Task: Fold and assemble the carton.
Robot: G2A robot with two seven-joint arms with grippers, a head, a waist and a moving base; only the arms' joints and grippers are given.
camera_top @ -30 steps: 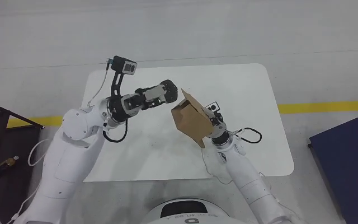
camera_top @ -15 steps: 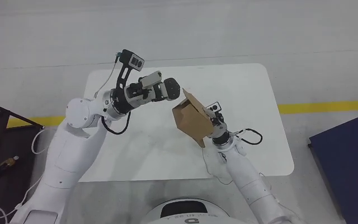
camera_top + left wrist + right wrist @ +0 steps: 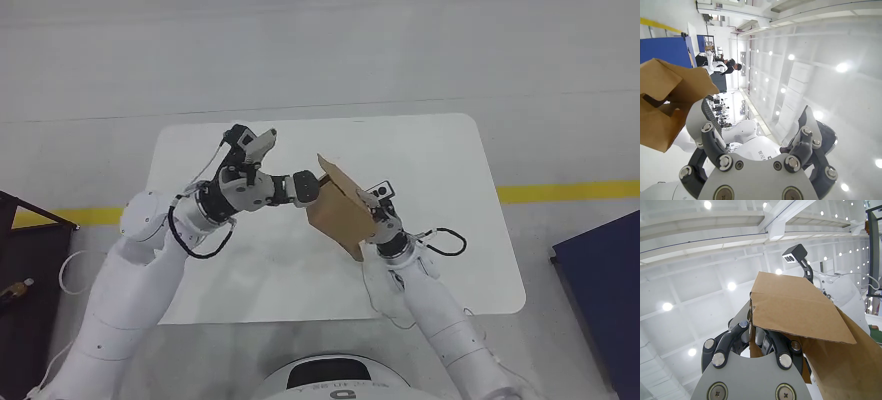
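The brown carton (image 3: 340,210) is up off the white table (image 3: 440,160), tilted, over the table's middle, and the right gripper (image 3: 753,325) has it, jaws clamped tight on one cardboard panel with a flap folded over just above them. Across from it the left gripper (image 3: 308,187) sits right at the carton's other side, jaws spread wide with nothing between them. One finger (image 3: 710,115) is just beside a loose flap, though I can't tell if it touches.
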